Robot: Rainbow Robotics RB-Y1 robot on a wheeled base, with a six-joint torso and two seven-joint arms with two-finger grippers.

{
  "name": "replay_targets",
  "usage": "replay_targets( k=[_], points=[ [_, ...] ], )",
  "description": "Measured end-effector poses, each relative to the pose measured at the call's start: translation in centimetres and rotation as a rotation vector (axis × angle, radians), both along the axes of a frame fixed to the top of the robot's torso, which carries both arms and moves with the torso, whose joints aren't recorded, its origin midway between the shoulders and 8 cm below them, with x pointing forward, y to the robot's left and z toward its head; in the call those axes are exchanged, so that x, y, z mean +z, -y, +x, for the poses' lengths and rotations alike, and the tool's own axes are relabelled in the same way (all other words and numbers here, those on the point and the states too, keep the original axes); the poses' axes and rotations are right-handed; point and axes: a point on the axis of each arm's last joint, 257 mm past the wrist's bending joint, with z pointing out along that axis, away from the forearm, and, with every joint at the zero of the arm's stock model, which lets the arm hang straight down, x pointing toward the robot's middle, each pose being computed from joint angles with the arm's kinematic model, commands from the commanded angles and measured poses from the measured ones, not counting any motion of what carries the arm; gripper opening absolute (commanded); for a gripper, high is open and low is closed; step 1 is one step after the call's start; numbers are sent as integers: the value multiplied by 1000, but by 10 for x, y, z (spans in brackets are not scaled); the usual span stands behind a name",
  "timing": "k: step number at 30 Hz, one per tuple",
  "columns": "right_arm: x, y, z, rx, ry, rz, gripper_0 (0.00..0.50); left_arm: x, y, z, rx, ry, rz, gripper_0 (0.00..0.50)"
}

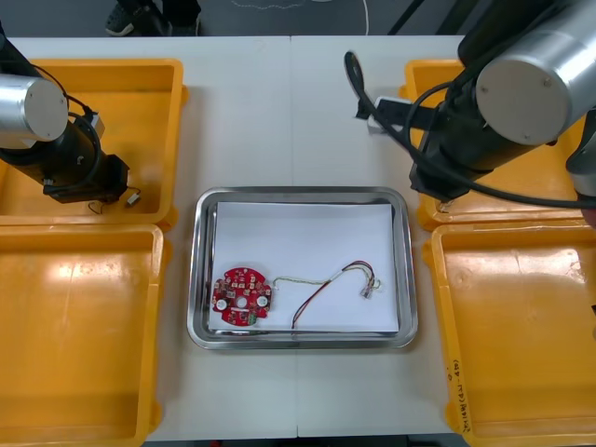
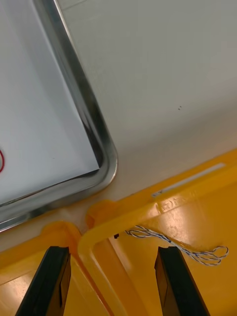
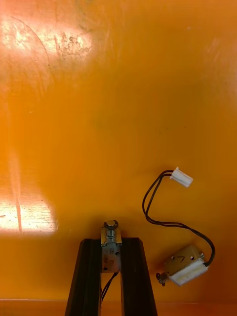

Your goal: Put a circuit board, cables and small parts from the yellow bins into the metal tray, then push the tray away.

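**Left gripper**: low in the far left bin, fingers clamped on a small part. A second part, trailing a black cable, lay just beside the fingers.

**Right gripper**: fingers apart, above the meeting rims of the right bins. A blue-white cable lay in one of them.

**Tray**: between the bins, it held the board and a red-yellow cable.
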Motion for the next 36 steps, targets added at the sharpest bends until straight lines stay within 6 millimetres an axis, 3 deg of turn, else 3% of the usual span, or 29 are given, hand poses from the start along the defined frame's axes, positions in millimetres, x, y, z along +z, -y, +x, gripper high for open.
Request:
replay_targets(
  k=[15, 27, 36],
  points=[
    [14, 80, 42, -387, -78, 190, 500, 4, -3, -9, 4, -32, 10, 0],
    [8, 127, 56, -808, -139, 347, 500, 66, -3, -20, 8, 18, -39, 0],
    [-2, 145, 58, -1074, -176, 447, 500, 93, 1, -35, -17, 24, -30, 0]
  ],
)
